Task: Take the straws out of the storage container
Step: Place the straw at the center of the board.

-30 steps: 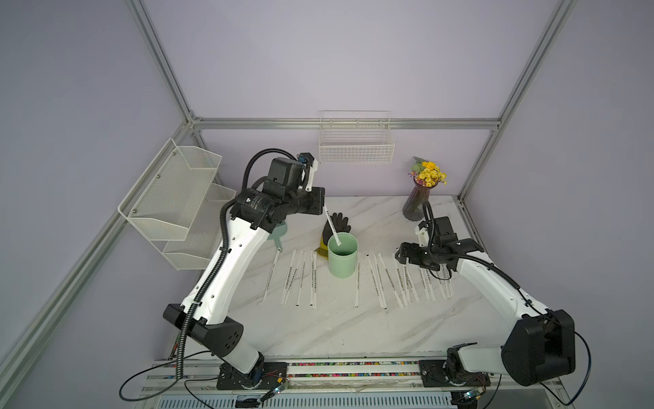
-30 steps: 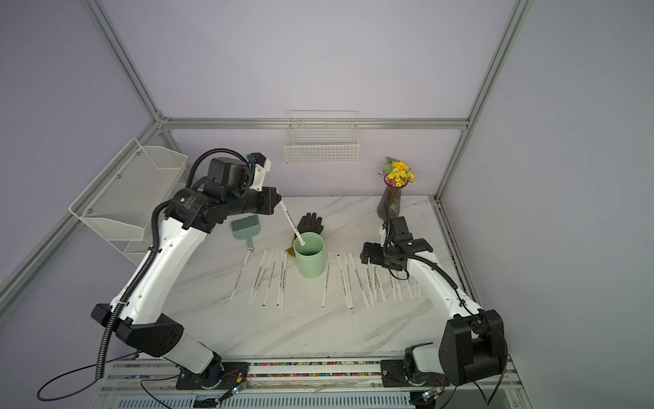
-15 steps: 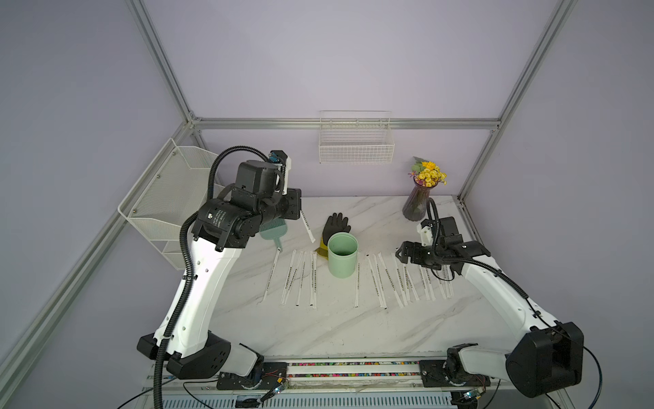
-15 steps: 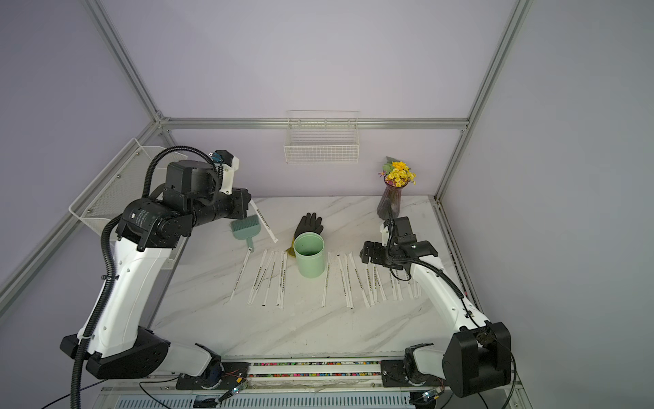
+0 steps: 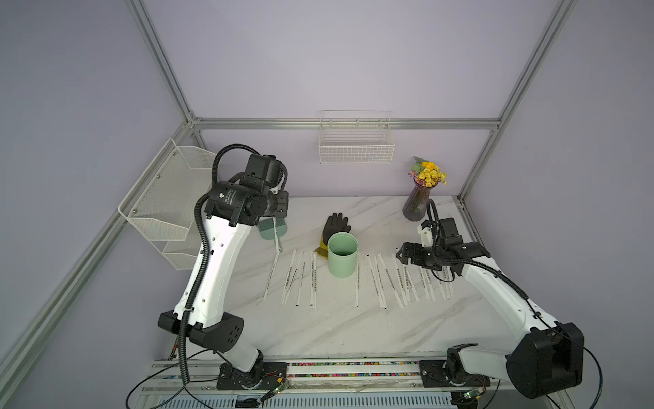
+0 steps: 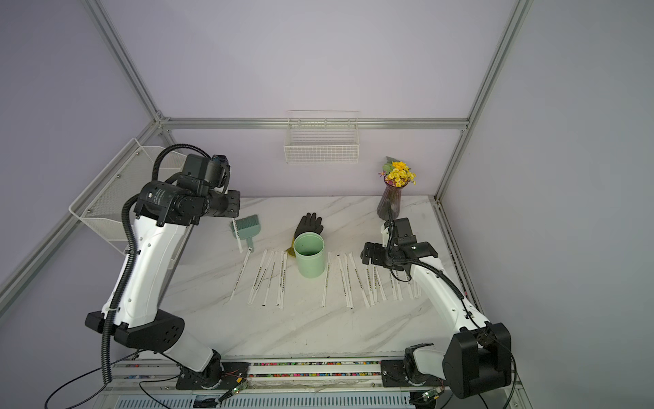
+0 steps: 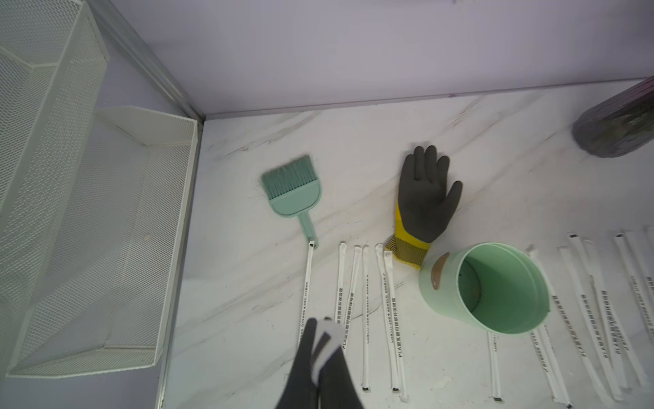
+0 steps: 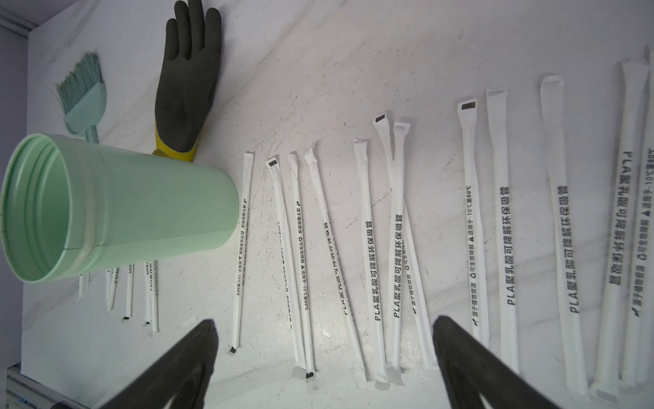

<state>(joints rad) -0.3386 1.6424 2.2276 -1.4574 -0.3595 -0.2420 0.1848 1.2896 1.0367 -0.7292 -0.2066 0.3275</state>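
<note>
straws (image 8: 369, 248): we see matt white paper wrappers, dark print
storage container (image 8: 141, 202): smooth mint plastic, faint sheen
table (image 5: 336, 329): marble-look top, smooth, slight gloss
glove (image 7: 424, 202): matt dark rubbery coating, yellow knit cuff
brush (image 7: 297, 198): mint plastic, fine bristles
mesh rack (image 7: 53, 141): white painted metal mesh
wire basket (image 5: 355, 150): white coated wire
vase (image 5: 416, 207): ribbed, purple, glassy

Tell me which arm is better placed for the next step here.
Left. The left gripper is shut on a straw, ready to lay down; the cup looks empty. The right gripper is open, holding nothing.
</note>
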